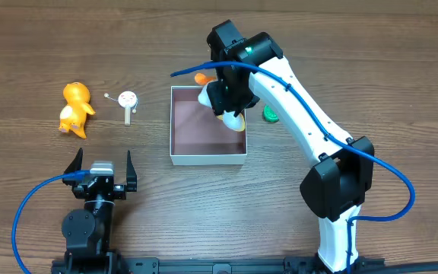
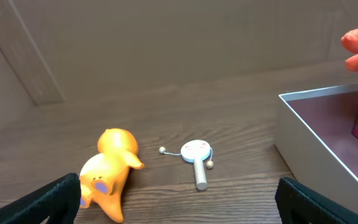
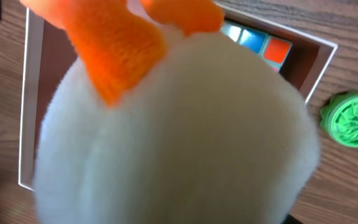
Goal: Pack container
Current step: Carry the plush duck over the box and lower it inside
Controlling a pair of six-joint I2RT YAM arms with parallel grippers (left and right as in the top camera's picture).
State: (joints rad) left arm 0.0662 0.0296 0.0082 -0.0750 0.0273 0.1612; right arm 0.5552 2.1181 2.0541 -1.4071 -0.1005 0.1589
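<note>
We see a right arm (image 1: 303, 114) with long white links, black joint housings and a small green light (image 1: 247, 52) near its wrist. Our left arm (image 1: 90, 221) is all black, and the left gripper (image 1: 103, 154) has two thin dark fingers (image 1: 73, 164). A blue cable (image 1: 411, 190) trails from each arm.

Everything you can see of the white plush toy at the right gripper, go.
The plush toy has a fuzzy white body with orange fabric limbs and looks soft. It fills the right wrist view, and no face shows. It hangs from the right gripper above the far right part of the container. In the left wrist view its orange parts sit above the rim, not touching it. The toy hides the grip itself.
</note>
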